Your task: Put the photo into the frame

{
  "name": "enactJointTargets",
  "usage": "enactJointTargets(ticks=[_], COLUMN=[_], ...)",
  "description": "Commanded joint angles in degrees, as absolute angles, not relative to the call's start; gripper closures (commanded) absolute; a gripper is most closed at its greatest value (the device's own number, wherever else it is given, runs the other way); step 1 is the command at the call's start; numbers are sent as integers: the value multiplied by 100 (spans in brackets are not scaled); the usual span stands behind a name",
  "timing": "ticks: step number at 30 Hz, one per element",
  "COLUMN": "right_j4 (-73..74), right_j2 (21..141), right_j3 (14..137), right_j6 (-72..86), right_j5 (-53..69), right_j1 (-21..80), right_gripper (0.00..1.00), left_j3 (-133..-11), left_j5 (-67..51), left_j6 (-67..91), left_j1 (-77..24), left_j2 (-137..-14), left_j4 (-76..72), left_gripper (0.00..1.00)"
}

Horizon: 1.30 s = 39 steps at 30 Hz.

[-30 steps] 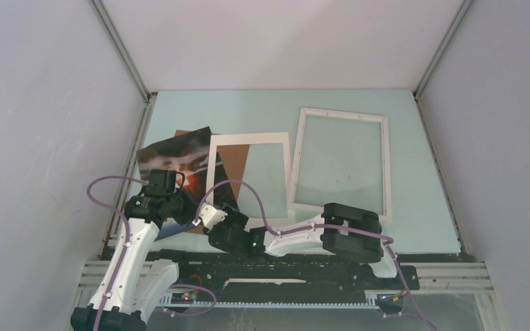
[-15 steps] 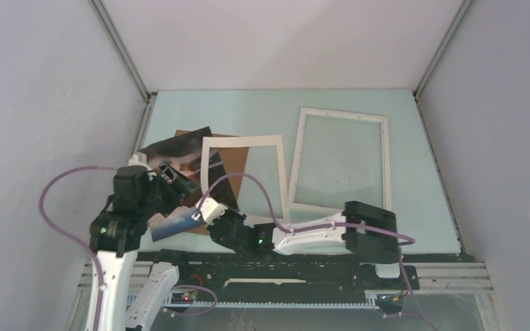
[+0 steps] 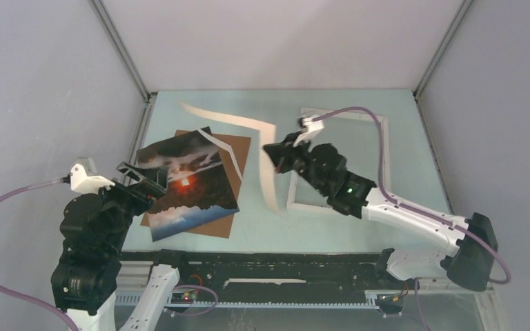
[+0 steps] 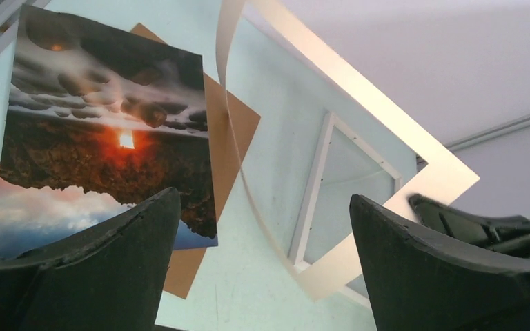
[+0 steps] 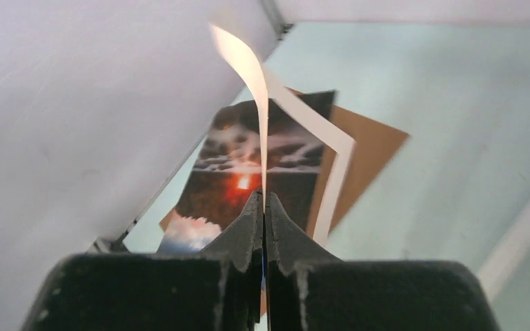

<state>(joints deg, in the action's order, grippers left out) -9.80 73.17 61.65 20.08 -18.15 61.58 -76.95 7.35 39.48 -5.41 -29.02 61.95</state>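
The left jaws are hanging spread and empty near the photo, which is lying face-up on the brown backing board at the left of the bench. The right jaws are pinching one edge of a floppy white mat aloft beside the frame. Bending under its own weight, the mat is likely risking a crease or a slip

Photo flat left, frame flat right
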Motion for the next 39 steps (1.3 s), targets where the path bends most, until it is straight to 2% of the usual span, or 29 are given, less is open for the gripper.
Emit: enactJointTargets(ticks=[1, 4, 9, 13, 16, 21, 26, 32, 39], right_j4=[-1231, -1585, -1384, -597, -125, 311, 627, 1274, 1729], right_j2=[6826, 6334, 5410, 4603, 4040, 3074, 2489, 1672, 1441], right_j3=[5021, 4212, 3286, 2909, 2640, 2050, 1752, 1427, 1272], right_j6=[3799, 4265, 4556, 4605, 4615, 4752, 5184, 5692, 6499], right_j5=[-315, 170, 840, 835, 601, 7, -357, -581, -512], right_j1=[4627, 3607, 1808, 466, -143, -697, -823, -815, -776], right_gripper=[100, 100, 100, 100, 100, 100, 100, 100, 100], left_j3=[-7185, -6807, -6035, -5570, -5398, -4913, -4444, -3695, -3493], left_j5=[421, 79, -652, -1133, -1395, -1910, -2132, -2209, -1300], left_j6=[3696, 3758, 4004, 4158, 4203, 4524, 4951, 6128, 7620], left_j1=[-552, -554, -559, -555, -563, -761, -1486, -2786, -4370], left_j2=[-3115, -3217, -3319, -3510, -3708, -4143, -4622, -5556, -7036], left_j4=[5852, 5627, 5097, 4693, 4443, 3758, 2971, 738, -1730], left_gripper=[0, 0, 0, 0, 0, 0, 0, 0, 1])
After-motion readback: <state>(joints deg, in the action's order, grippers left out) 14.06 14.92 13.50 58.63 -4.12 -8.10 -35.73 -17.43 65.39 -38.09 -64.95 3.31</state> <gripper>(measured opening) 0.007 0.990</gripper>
